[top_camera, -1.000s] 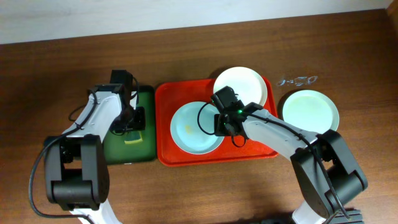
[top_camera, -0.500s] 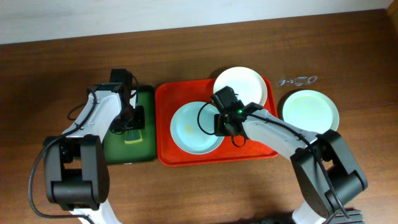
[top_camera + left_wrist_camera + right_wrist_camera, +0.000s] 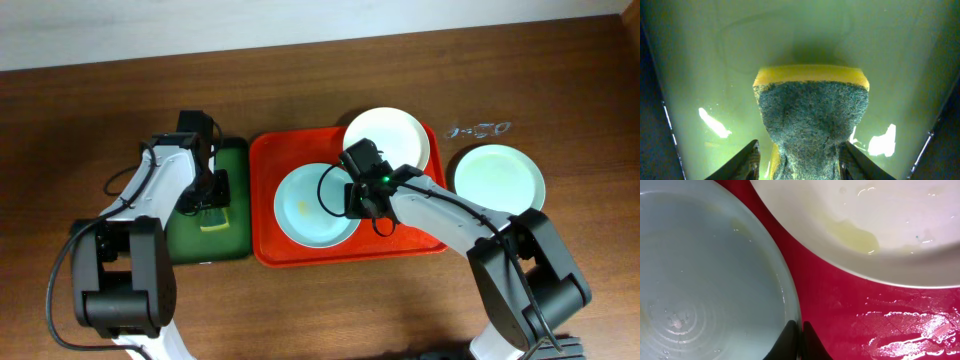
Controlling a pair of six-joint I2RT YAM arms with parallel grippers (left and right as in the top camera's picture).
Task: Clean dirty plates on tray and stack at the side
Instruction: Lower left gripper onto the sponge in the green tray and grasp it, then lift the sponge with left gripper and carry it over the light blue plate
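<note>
Sponge pickup: left gripper (image 3: 800,159) is open around the sponge (image 3: 812,100), about to close on it, right gripper (image 3: 800,339) sits closed at three o'clock on the plate (image 3: 705,280); next, lift sponge across.

Nothing to read here tbh. No text, labels, brand marks or numbers show up legibly in any of the three views.
</note>
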